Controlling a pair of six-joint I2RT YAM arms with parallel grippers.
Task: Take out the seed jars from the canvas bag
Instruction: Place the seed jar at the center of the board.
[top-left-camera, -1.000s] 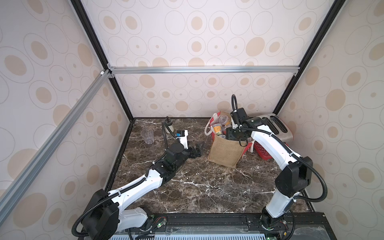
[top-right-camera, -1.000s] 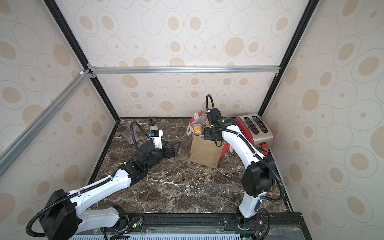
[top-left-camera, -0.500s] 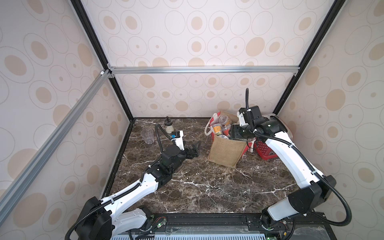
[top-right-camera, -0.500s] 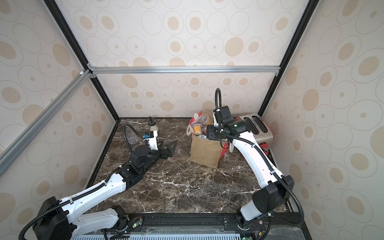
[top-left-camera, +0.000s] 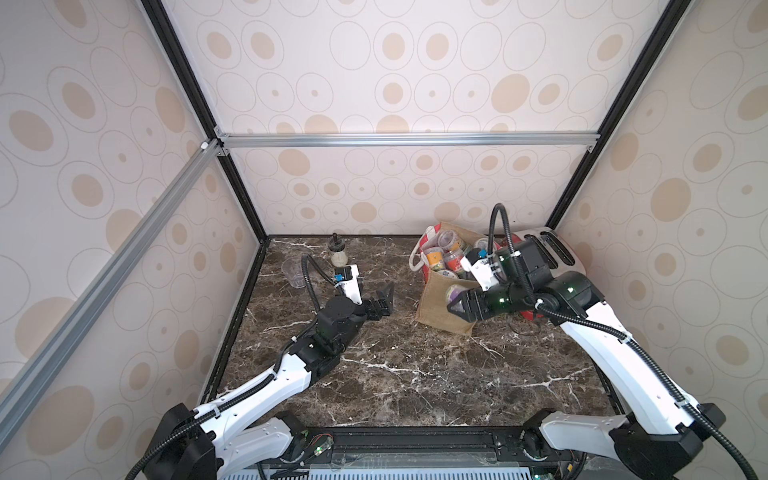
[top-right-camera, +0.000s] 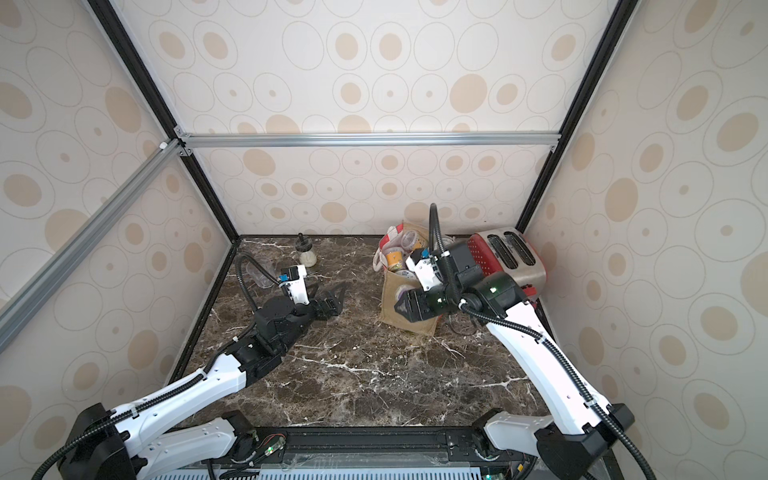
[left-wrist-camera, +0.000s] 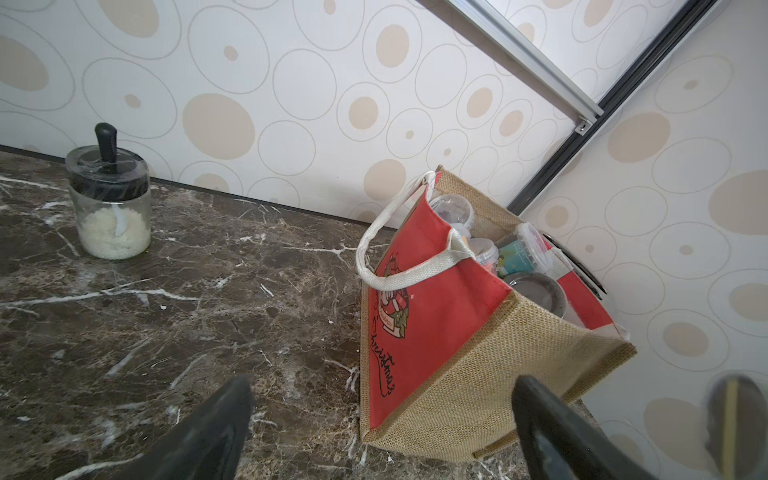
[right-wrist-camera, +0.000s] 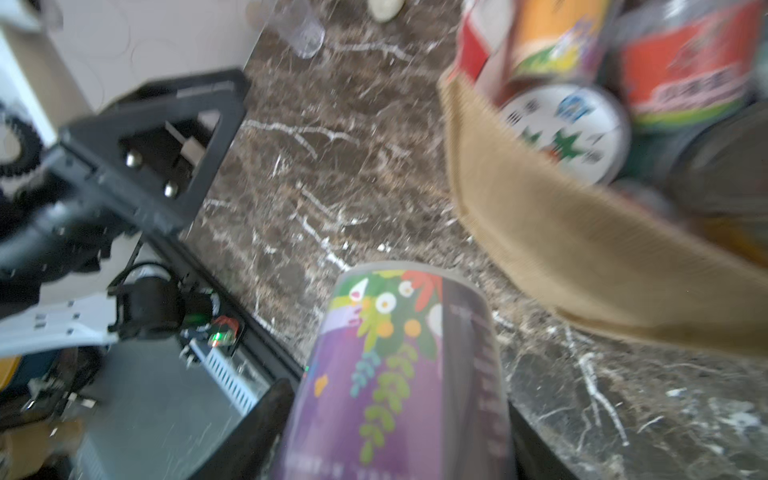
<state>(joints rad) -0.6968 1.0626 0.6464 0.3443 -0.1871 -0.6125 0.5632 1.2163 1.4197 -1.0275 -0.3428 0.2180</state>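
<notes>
One jar was out, many were not. At the far left of the counter (top-left-camera: 415, 374) stood a clear tumbler (top-left-camera: 294, 272) and a shaker (top-left-camera: 338, 253), neither a target. Next, the left gripper (top-left-camera: 385, 297) was spread wide and empty, high over the counter, aimed at the canvas bag (top-left-camera: 434, 307). The bag stood at the back, mouth open, with seed jars (top-left-camera: 451, 243) packed inside at mixed angles.

The right gripper (top-left-camera: 459, 305) was clamped on a purple-label jar (right-wrist-camera: 399, 365), held in the air just outside the bag's jute front wall. The jar's long axis ran along the fingers, far end pointing toward the counter's middle, tilted not upright; which end had the lid was unclear.

Risks:
- The smooth round sides could slip from the pinch.
- A swing leftward could hit the left gripper.
- A red toaster (top-left-camera: 561, 249) sat close behind the right arm.
</notes>
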